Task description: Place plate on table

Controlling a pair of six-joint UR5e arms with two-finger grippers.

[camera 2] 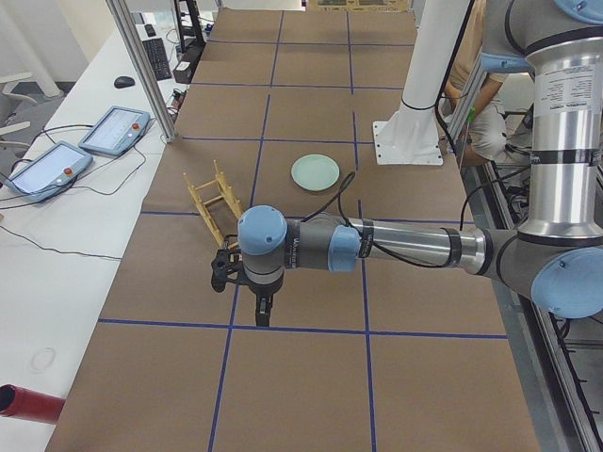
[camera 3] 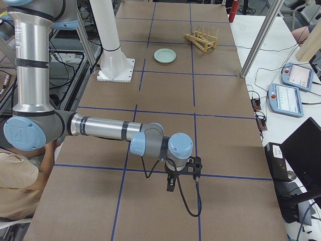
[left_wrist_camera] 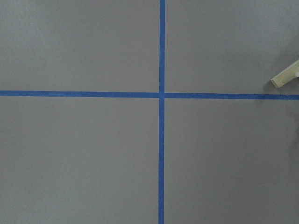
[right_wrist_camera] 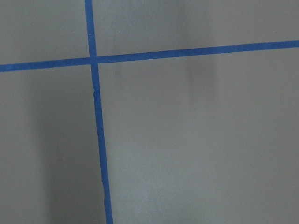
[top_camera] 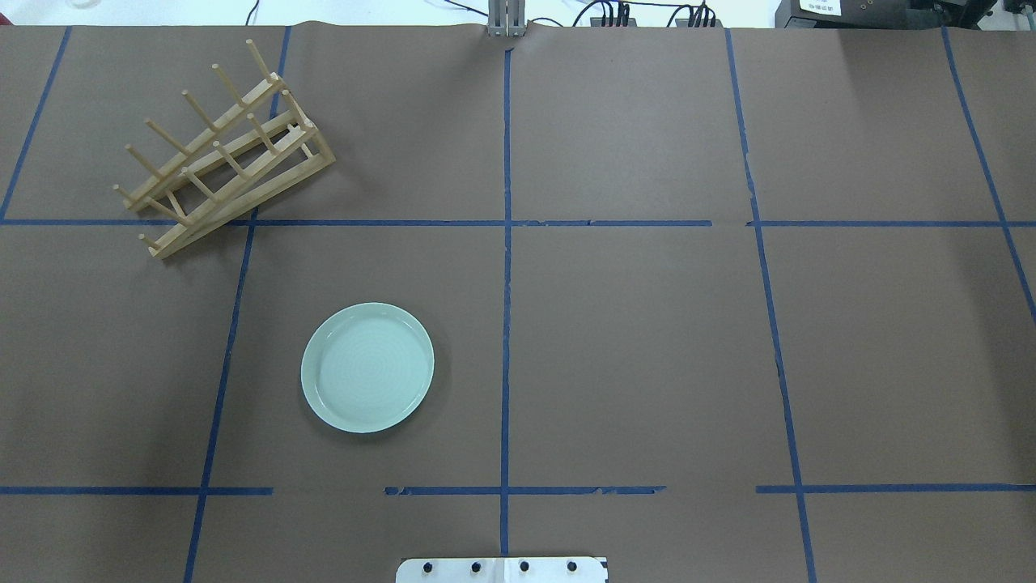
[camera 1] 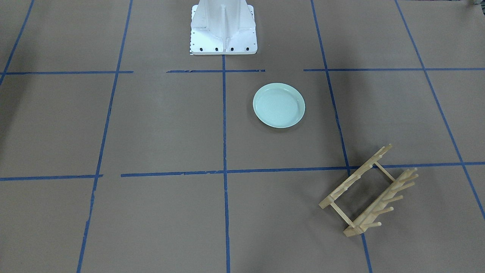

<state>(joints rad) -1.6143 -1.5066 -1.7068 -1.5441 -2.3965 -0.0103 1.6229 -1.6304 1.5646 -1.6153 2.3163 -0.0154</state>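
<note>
The pale mint-green plate (camera 1: 279, 105) lies flat on the brown paper table (camera 1: 163, 125), alone inside one grid square. It also shows in the overhead view (top_camera: 367, 367) and both side views (camera 2: 315, 172) (camera 3: 164, 55). No gripper touches it. My left gripper (camera 2: 262, 309) hangs over the table well away from the plate, past the rack; I cannot tell if it is open or shut. My right gripper (camera 3: 171, 184) hangs over the table's other end, far from the plate; I cannot tell its state either. The right wrist view shows only paper and tape lines.
A wooden peg rack (top_camera: 222, 154) stands beyond the plate towards my left, across a tape line (camera 1: 369, 191); one corner of it shows in the left wrist view (left_wrist_camera: 286, 79). The white robot base (camera 1: 223, 30) stands at the table's near edge.
</note>
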